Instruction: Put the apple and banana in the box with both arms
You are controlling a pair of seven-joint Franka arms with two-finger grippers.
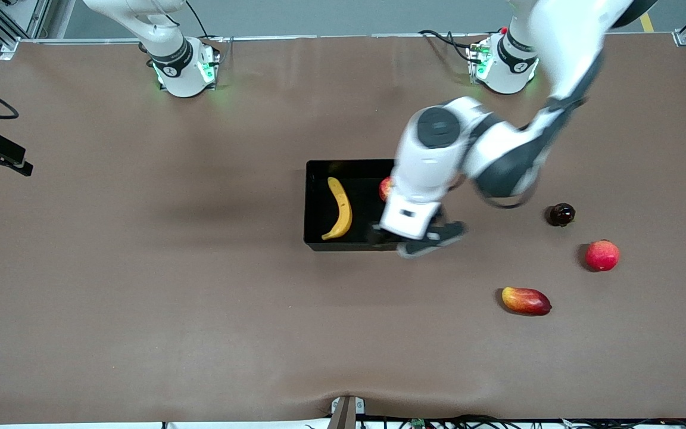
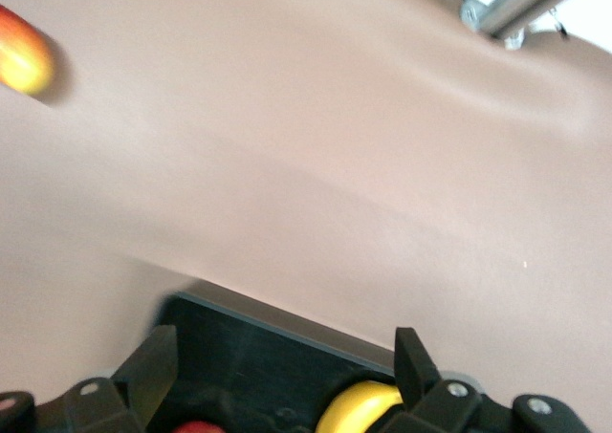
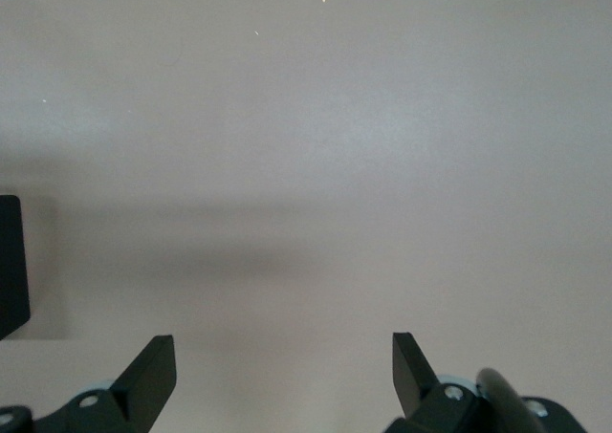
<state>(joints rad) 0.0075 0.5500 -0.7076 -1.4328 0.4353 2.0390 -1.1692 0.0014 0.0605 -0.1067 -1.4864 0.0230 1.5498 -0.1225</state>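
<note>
The black box (image 1: 314, 205) lies mid-table. The yellow banana (image 1: 339, 209) lies inside it, toward the right arm's end. The apple (image 1: 384, 188) also sits in the box, mostly hidden by the left arm. My left gripper (image 1: 423, 238) hovers over the box's end toward the left arm, open and empty. In the left wrist view my left gripper (image 2: 285, 352) stands over the box floor (image 2: 268, 357), with the apple (image 2: 198, 426) and the banana tip (image 2: 359, 409) at the frame's edge. My right gripper (image 3: 284, 349) is open and empty over bare table, and a box corner (image 3: 10, 261) shows beside it.
Three other fruits lie toward the left arm's end: a dark round fruit (image 1: 561, 214), a pink-red round fruit (image 1: 602, 255) and an oblong red-yellow fruit (image 1: 526, 300), which also shows in the left wrist view (image 2: 19, 53). The right arm's base (image 1: 182, 65) stands at the table's back edge.
</note>
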